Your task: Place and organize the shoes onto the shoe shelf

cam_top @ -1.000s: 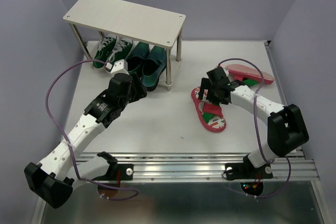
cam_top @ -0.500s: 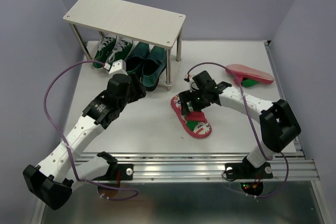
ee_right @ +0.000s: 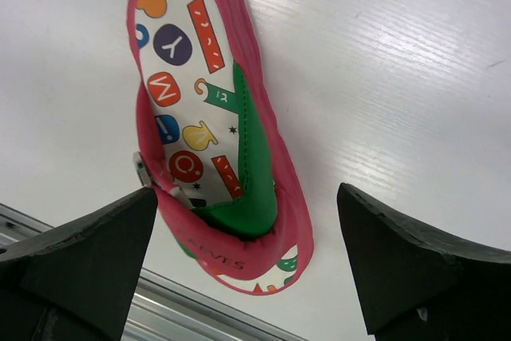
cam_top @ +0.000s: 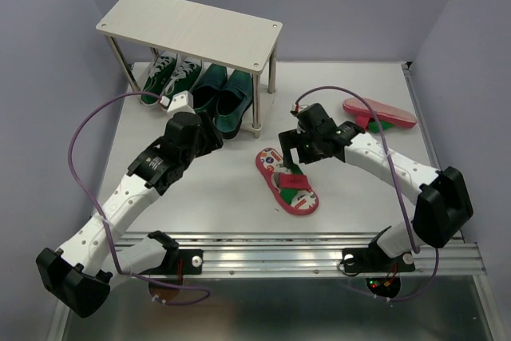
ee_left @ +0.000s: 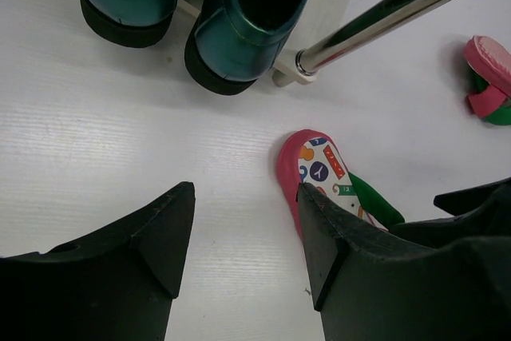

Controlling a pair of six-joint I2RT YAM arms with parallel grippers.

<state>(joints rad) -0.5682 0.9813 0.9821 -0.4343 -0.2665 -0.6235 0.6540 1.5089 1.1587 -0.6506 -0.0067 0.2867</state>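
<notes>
Red flip-flop, sole down, apparently staged near shoe shelf for shelving; right gripper splayed above it, holding nothing; left gripper likewise parted, empty

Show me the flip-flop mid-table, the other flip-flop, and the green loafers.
Middle flip-flop [cam_top: 289, 184]: top view, on its strap.
Other flip-flop [cam_top: 380, 112]: top view, on its red sole.
Green loafers [cam_top: 236, 106]: top view, on one loafer's upper.

Robot test cell, laboratory type. Plain lavender wall panels enclose a white table. An aluminium rail at its near edge carries bolted arm bases, with purple cable looping loose.
</notes>
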